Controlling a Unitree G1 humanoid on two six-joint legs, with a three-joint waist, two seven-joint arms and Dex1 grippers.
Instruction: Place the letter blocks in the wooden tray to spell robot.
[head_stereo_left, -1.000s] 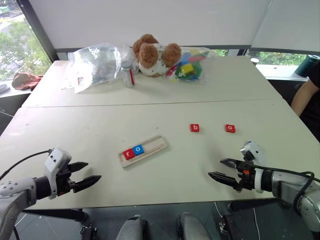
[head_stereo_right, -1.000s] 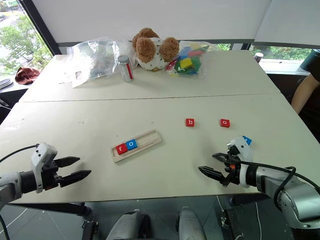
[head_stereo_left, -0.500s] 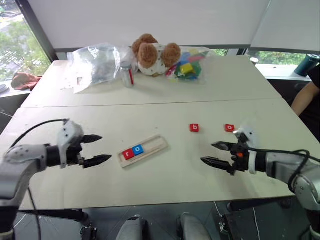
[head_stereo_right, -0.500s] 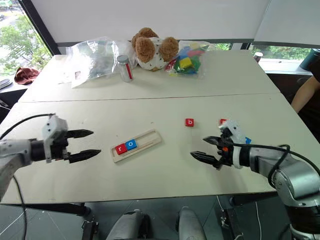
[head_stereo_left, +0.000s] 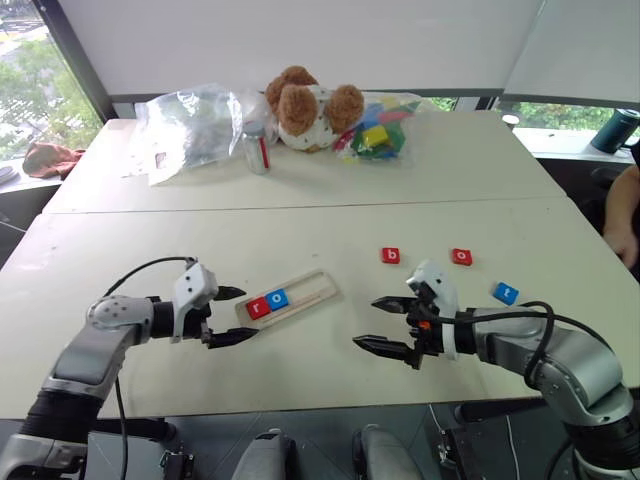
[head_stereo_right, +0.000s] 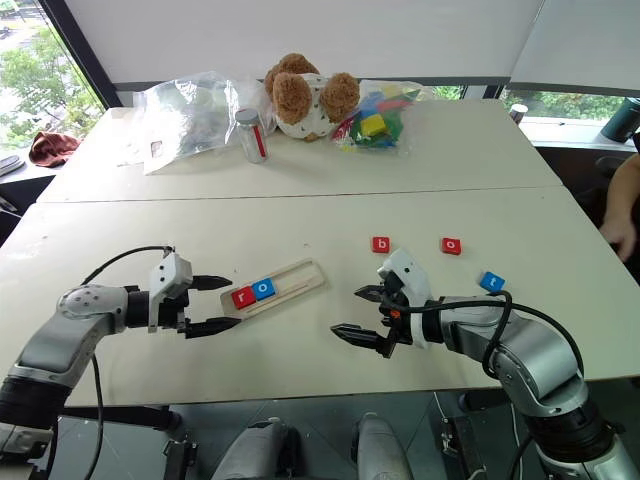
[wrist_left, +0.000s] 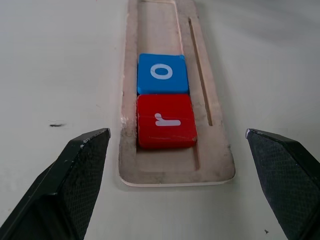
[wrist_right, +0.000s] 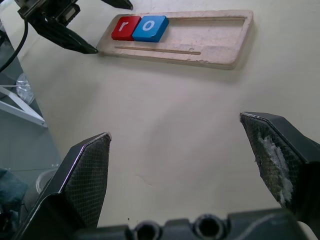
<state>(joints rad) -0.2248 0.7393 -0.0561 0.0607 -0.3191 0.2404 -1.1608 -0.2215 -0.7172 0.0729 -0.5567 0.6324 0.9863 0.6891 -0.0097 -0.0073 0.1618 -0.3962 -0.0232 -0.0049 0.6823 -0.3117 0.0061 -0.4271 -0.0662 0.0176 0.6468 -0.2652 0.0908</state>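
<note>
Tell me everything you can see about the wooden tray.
The wooden tray is a long, narrow, shallow piece of light wood with a raised rim and a thin groove along one side. It lies flat and askew on the white table. At its near end sit a red "r" block and a blue "o" block, touching; the rest is empty. The open left gripper straddles that end.

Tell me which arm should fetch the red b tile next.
Right, probably. Its open end effector is empty and on the same side as the red b tile. The left end effector, also open, sits at the wooden tray's r end, farther away.
</note>
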